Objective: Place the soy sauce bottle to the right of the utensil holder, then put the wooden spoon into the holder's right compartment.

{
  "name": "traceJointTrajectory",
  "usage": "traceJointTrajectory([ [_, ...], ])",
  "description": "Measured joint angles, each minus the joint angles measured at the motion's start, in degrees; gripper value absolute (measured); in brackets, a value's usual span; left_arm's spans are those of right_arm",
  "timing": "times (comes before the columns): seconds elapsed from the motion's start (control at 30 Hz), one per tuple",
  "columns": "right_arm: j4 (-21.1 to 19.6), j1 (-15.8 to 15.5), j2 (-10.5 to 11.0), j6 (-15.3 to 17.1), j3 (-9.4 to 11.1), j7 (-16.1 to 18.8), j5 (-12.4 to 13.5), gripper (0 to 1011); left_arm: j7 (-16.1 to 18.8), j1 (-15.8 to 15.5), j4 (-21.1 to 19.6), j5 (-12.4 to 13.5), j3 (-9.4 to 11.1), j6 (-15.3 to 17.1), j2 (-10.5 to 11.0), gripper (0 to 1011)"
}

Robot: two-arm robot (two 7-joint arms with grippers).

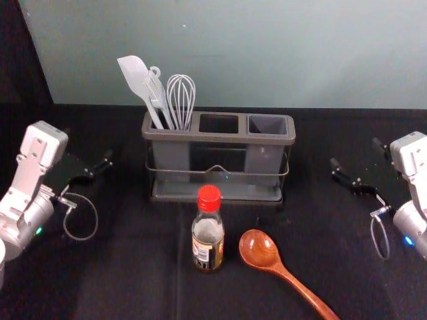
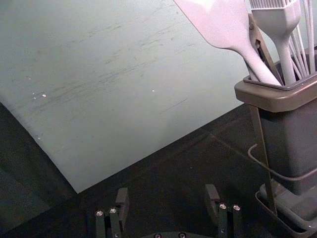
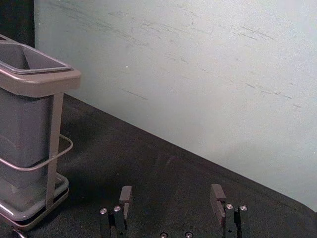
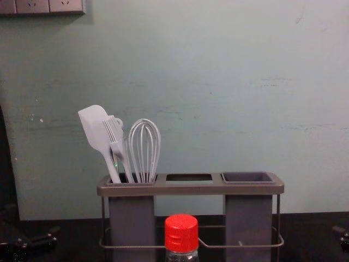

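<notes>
Centrally, the soy sauce bottle (image 1: pixel 208 239) stands upright before the utensil holder (image 1: pixel 220 138); the wooden spoon (image 1: pixel 259 249) lies just right of the bottle on the tabletop (image 1: pixel 133 267). Left claw (image 1: pixel 88 144) and right claw (image 1: pixel 355 152), both released, flank the arrangement.

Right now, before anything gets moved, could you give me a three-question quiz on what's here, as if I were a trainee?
1. True or false: the wooden spoon lies to the right of the soy sauce bottle.

2. Which part of the utensil holder is the whisk in?
A) right
B) left
C) middle

3. Fill in the gap with "open" or "shut": the left gripper and the right gripper are both ____.

Key: 1. True; 2. B; 3. open
</notes>
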Motion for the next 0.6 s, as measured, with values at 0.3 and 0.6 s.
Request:
traceJointTrajectory([
  [0.3, 0.0, 0.0, 0.0, 0.0, 0.0, 0.0, 0.0, 1004, 0.0, 0.0, 0.0, 0.0, 0.0, 0.0, 0.0, 1005],
  [0.6, 0.0, 0.0, 0.0, 0.0, 0.0, 0.0, 0.0, 1004, 0.0, 0.0, 0.0, 0.0, 0.0, 0.0, 0.0, 1005],
])
